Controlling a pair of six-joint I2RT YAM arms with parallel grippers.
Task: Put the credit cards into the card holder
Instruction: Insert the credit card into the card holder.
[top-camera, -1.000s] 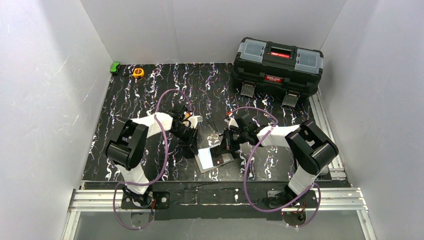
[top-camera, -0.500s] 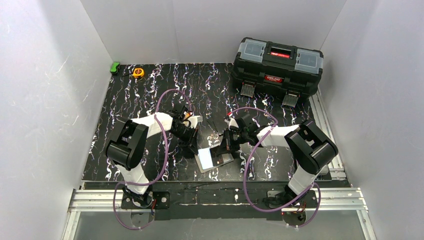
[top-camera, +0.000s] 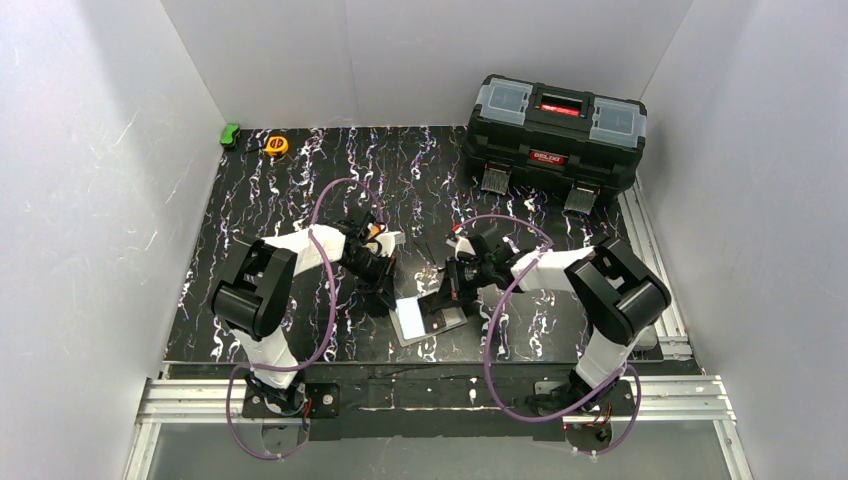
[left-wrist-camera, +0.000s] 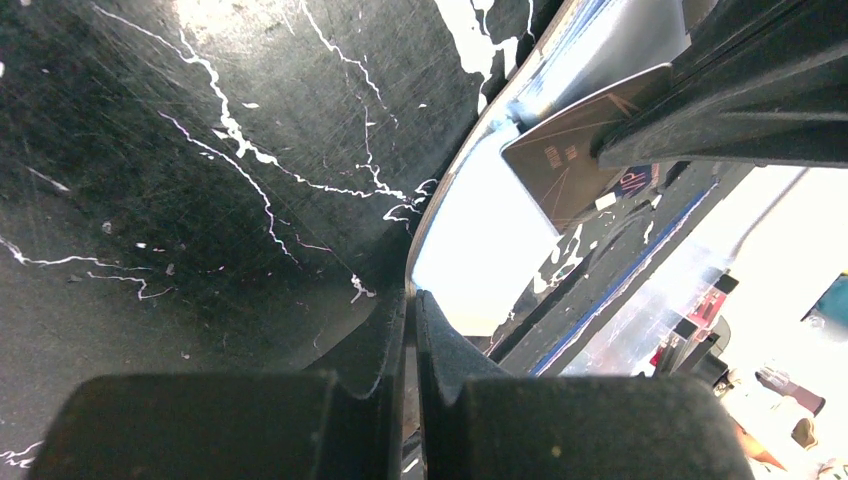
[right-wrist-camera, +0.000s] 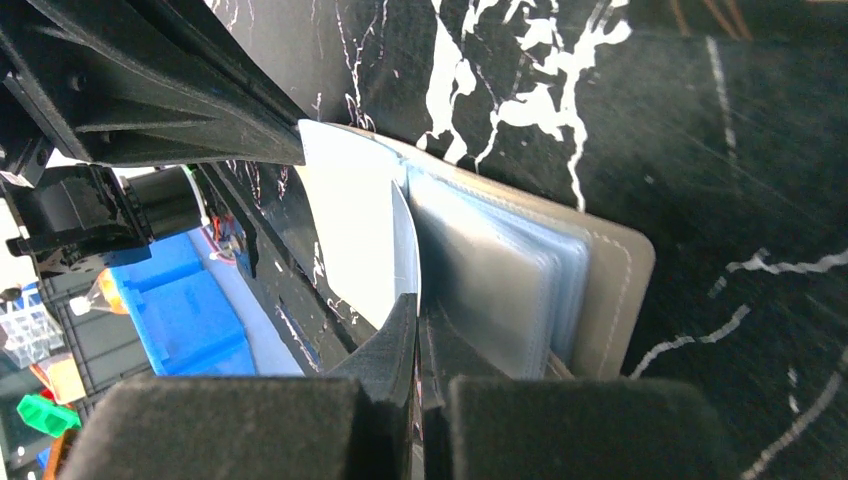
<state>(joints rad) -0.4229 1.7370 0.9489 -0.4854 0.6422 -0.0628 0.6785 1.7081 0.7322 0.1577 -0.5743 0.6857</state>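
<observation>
card holder (top-camera: 430, 322) lies open, left gripper seemingly pinching it and right gripper a dark credit card, toolbox (top-camera: 555, 125) behind.

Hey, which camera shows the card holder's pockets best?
Right wrist: the holder lies open up close, its clear pockets fanned. The top view shows it small and glary; the left wrist catches only a washed-out edge.

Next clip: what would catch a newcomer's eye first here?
At the near middle of the black marbled table, the open card holder has a gripper at either side: the left gripper is shut on its edge, and the right gripper is shut on a dark credit card. A black toolbox stands at the far right.
</observation>
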